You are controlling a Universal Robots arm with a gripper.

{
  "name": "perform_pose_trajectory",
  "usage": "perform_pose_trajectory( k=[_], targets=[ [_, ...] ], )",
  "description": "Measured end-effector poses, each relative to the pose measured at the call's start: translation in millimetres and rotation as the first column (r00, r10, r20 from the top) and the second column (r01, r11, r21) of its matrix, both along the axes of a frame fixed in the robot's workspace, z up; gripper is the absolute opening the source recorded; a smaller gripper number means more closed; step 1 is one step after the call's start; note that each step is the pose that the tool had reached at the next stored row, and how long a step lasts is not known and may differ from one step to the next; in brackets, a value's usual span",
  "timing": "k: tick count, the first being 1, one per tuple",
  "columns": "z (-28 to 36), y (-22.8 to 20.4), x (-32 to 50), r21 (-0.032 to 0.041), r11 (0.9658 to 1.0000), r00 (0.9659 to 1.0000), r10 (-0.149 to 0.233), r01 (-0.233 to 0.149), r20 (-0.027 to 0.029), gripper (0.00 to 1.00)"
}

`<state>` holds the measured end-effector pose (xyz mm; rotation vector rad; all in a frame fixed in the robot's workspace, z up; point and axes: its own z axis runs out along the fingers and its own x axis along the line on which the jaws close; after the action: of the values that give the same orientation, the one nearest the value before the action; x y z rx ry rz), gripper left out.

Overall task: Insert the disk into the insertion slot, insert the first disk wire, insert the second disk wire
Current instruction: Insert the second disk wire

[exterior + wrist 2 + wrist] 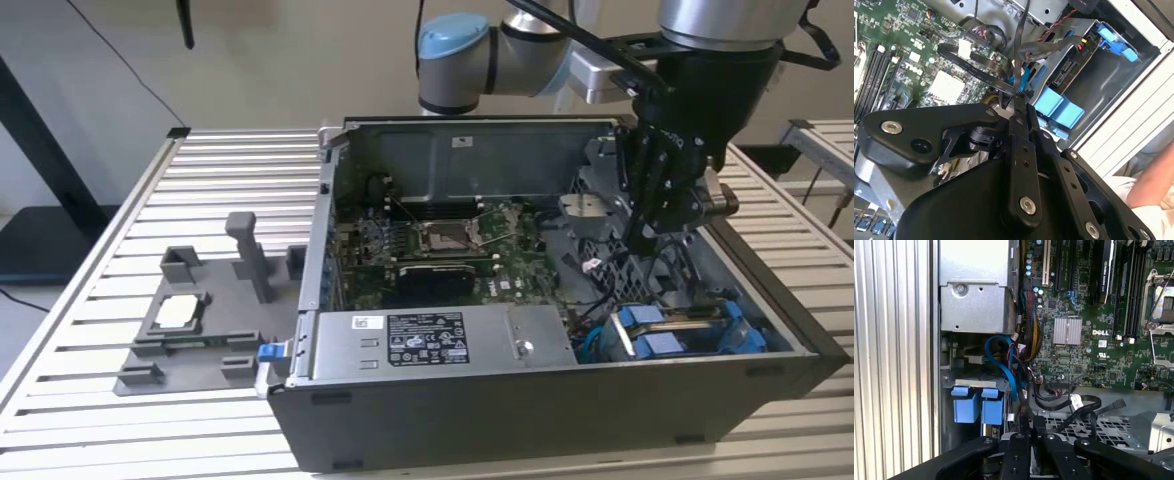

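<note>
In the middle of the exterior view stands the open computer case. At its lower right the disk lies in the slot. From the upper right the arm reaches steeply down into the case, its claw pinched together on a black wire.

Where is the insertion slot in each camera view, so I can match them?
Exterior view: insertion slot at the exterior view's right of the power supply box.
Second wrist view: insertion slot beyond the cable bundle from the motherboard.
First wrist view: insertion slot near the power supply box.
Shared landmark: the green motherboard.
</note>
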<state>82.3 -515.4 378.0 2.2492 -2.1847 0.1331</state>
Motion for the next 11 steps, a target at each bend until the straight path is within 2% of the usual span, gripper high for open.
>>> perform_pose_trajectory(
  k=[7, 8, 9, 10, 11],
  targets=[
    [-0.1, 1.0, 0.0, -0.0029, 1.0, 1.0, 0.0, 0.0, 0.0, 0.15],
    [0.1, 1.5, 0.0, -0.0052, 1.0, 1.0, 0.0, 0.0, 0.0, 0.15],
    [0.0, 2.4, -0.3, -0.0094, 1.0, 1.0, 0.0, 0.0, 0.0001, 0.17],
    [0.0, 3.9, -0.8, -0.0173, 0.9998, 1.0, 0.0, 0.0, 0.0, 0.17],
    [-0.1, 5.4, -1.1, -0.0257, 0.9997, 1.0, 0.0, 0.0, 0.0005, 0.23]
  ],
)
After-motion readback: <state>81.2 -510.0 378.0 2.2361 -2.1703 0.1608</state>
